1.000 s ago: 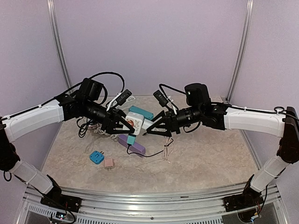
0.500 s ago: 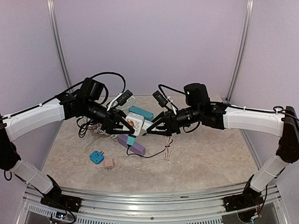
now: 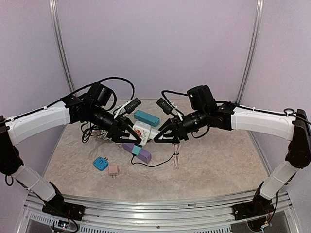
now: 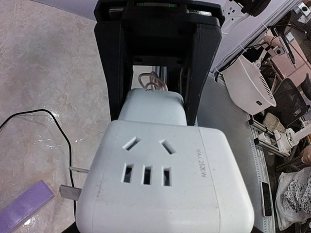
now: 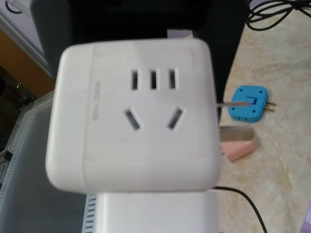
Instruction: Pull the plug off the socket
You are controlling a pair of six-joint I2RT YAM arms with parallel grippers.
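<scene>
A white cube socket (image 3: 141,129) is held above the table between both arms. My left gripper (image 3: 130,134) is shut on it from the left, its fingers hidden under the cube (image 4: 165,184) in the left wrist view. A white plug (image 4: 153,107) sticks out of the cube's far side. My right gripper (image 3: 157,136) is shut on that plug (image 5: 155,213), black fingers (image 4: 114,73) on either side of it. In the right wrist view the cube (image 5: 136,116) fills the middle, and two metal prongs (image 5: 235,131) jut from its side.
Below the socket lie a purple block (image 3: 144,155) with a teal piece (image 3: 136,150) held above it and a black cable (image 3: 158,163). A teal block (image 3: 146,118) sits behind. A blue adapter (image 3: 100,163) and a pink adapter (image 3: 113,169) lie front left. A white cable (image 3: 176,160) trails right.
My right gripper's jaws have closed in on the white plug, and that arm has edged slightly left. The left gripper keeps its hold on the socket.
</scene>
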